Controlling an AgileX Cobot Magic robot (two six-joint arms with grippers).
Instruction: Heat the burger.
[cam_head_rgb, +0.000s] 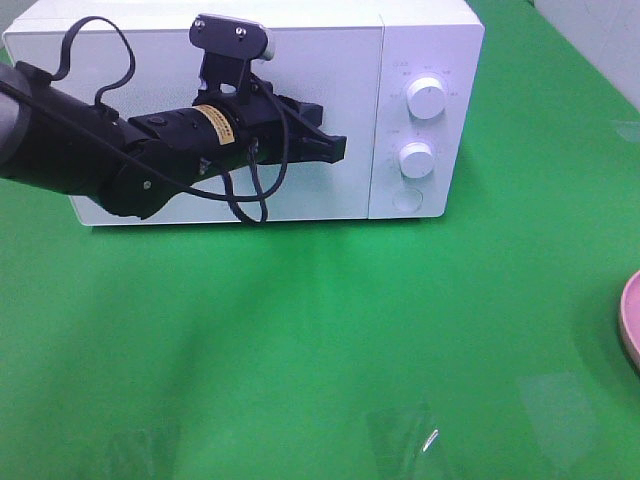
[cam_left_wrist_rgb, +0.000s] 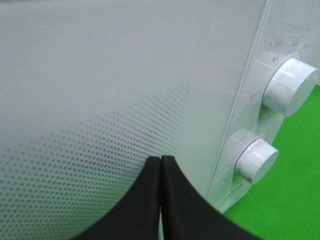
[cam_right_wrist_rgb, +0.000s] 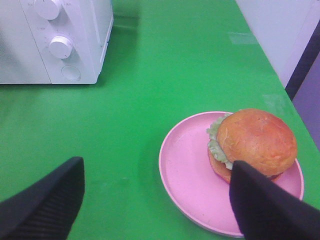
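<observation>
Resting on the pink plate (cam_right_wrist_rgb: 190, 175), the burger (cam_right_wrist_rgb: 252, 142) lies just ahead of the spread right gripper (cam_right_wrist_rgb: 155, 200), beside one finger. Left gripper (cam_left_wrist_rgb: 161, 200), pressed together, faces the microwave (cam_head_rgb: 330, 60), close up.

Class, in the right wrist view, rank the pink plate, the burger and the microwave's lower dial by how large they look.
1. Pink plate
2. Burger
3. Lower dial, though it sits farther from the camera.
</observation>
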